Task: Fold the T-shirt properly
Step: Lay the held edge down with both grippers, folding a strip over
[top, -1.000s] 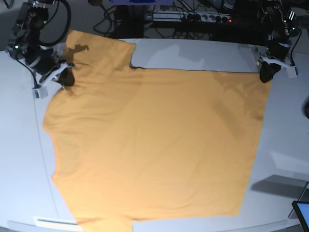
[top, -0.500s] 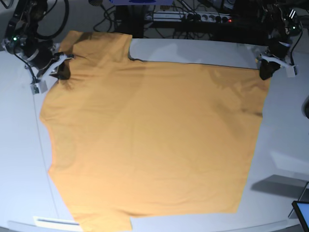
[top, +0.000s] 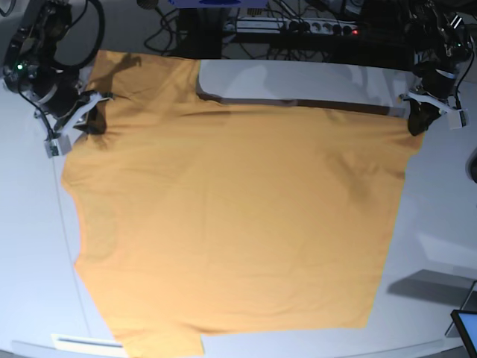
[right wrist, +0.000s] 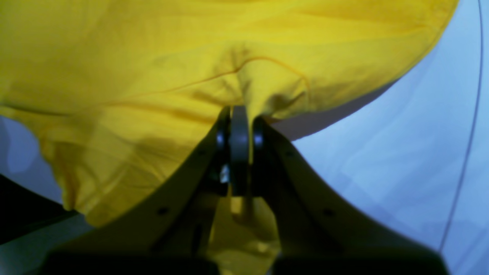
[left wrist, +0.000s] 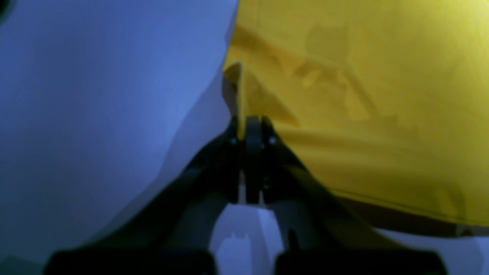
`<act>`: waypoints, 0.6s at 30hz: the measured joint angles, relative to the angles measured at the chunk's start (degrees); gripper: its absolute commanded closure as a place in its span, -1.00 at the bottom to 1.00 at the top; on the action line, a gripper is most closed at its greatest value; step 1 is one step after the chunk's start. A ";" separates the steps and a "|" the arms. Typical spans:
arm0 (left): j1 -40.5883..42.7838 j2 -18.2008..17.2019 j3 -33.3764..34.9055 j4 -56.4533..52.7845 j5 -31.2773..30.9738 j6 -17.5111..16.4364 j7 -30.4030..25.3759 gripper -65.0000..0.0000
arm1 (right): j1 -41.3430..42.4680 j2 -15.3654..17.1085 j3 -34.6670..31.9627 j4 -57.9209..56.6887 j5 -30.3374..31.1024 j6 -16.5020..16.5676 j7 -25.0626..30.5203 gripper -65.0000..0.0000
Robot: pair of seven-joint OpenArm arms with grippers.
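- The T-shirt (top: 231, 216) is lying spread wide across the white table (top: 440, 216), orange-yellow and unprinted, covering most of the surface from the far edge down to the near one.
- Its far edge is being lifted well off the table between the two grippers, casting a dark band of shadow on the bare tabletop behind it; the rest of the cloth is resting mostly flat with soft creases.
- One short sleeve is reaching toward the far left corner of the base view, and another bit of fabric is hanging over the near edge at the bottom.
- The right gripper (top: 88, 119) is pinching the shirt beside that far sleeve; in the right wrist view (right wrist: 238, 114) its jaws are pressing tightly together on a bunched fold with a seam running over it.
- The left gripper (top: 417, 119) is gripping the far corner of the shirt at the right side of the base view; in the left wrist view (left wrist: 248, 124) its jaws are clamping together on a thin upright tab of fabric, though that view is blurred.
- A power strip (top: 298, 27) and tangled cables are sitting beyond the table's far edge.
- A dark corner of a screen (top: 466, 328) is showing at the lower right.
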 measured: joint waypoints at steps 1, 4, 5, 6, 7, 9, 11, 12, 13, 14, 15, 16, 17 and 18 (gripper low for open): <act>-0.13 0.00 0.02 0.37 0.00 0.13 0.00 1.00 | 0.39 0.00 0.00 0.02 0.04 0.02 -0.31 0.99; -0.15 -0.02 0.00 1.73 0.02 0.13 0.00 1.00 | 1.55 0.00 0.00 0.24 0.00 0.00 -0.35 0.99; -0.26 -0.02 0.02 2.23 0.04 0.13 0.00 1.00 | 1.88 0.02 0.00 0.28 0.02 0.00 -0.31 0.99; -0.31 -0.02 0.00 2.60 -0.02 0.42 -0.02 1.00 | 2.10 0.02 0.00 0.31 0.04 0.00 -0.61 0.99; -0.42 -0.02 0.00 2.95 0.00 0.57 -0.02 1.00 | 2.40 0.00 -0.02 0.31 0.02 0.00 -1.03 0.99; -1.07 0.00 0.00 3.32 0.02 0.98 0.13 1.00 | 2.99 0.00 0.00 0.31 0.07 0.02 -1.14 0.99; -2.03 -0.04 0.00 3.32 -0.02 1.03 0.02 1.00 | 3.50 0.02 0.00 0.31 0.02 0.00 -1.07 0.99; -2.45 -0.07 0.00 3.32 -0.02 1.01 0.00 1.00 | 3.80 0.02 -0.09 0.31 -0.02 -0.02 -1.16 0.99; -2.56 -0.15 0.02 3.32 -0.04 1.03 -0.07 1.00 | 4.15 0.02 -0.11 0.31 -0.15 0.00 -1.18 0.99; -2.49 -0.17 0.02 3.43 -0.02 1.03 -0.02 1.00 | 4.44 0.02 -0.11 0.31 -0.09 0.00 -1.11 0.99; -2.32 -0.15 0.02 3.45 -0.02 1.66 0.00 1.00 | 4.72 0.04 -0.11 0.31 -0.09 0.00 -1.07 0.99; -2.40 -0.11 0.00 3.43 -0.02 1.97 0.17 1.00 | 4.90 0.04 -0.11 0.31 0.07 0.00 -0.98 0.99; -2.75 -0.07 0.00 3.41 0.07 2.51 0.42 1.00 | 5.20 0.39 -0.15 0.31 0.04 0.02 -1.22 0.99; -3.37 -0.04 0.00 3.41 0.13 3.39 0.39 1.00 | 5.49 0.81 -0.35 0.31 0.04 0.02 -1.33 0.99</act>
